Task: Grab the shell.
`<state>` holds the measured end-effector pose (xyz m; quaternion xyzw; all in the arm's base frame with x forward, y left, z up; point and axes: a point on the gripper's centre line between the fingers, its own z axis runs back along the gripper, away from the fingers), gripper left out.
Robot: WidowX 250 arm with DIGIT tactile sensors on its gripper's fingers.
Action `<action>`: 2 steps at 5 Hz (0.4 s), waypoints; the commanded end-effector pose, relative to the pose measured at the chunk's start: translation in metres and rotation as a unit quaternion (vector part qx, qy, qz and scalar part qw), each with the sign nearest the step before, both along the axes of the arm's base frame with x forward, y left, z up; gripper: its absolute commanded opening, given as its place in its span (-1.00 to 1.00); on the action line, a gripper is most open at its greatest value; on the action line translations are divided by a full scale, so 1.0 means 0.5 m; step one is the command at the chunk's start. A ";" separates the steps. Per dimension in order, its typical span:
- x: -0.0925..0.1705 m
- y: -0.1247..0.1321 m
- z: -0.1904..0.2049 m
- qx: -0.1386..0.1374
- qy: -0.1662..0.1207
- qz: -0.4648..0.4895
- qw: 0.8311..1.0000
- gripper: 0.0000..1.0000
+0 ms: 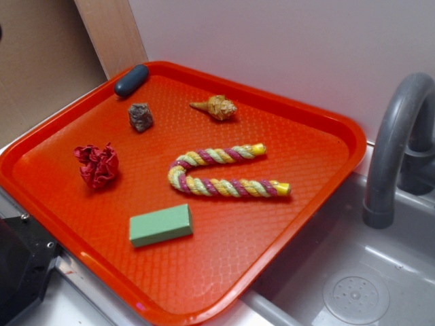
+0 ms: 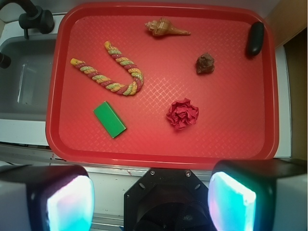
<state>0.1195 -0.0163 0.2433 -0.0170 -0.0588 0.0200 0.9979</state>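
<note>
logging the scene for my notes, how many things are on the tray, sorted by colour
Red: 1, the paper ball
Green: 1, the block
Tan: 1, the shell
Grey-brown: 1, the rock
Dark blue-grey: 1, the oblong piece
Multicolour: 1, the rope
Total: 6, all on the tray

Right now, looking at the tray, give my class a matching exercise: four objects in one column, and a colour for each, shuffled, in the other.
Objects
1. shell
2. crumpled paper ball
3. foam block
4. rock

Colours
A. green
B. grey-brown
C. tan
D. red

Pairs: 1-C, 2-D, 3-A, 4-B

All four lie apart from one another on the orange-red tray.
</note>
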 end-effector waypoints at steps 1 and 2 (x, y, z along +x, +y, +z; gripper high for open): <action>0.000 0.000 0.000 0.000 0.000 0.000 1.000 1.00; 0.100 -0.034 -0.024 0.060 -0.099 -0.117 0.986 1.00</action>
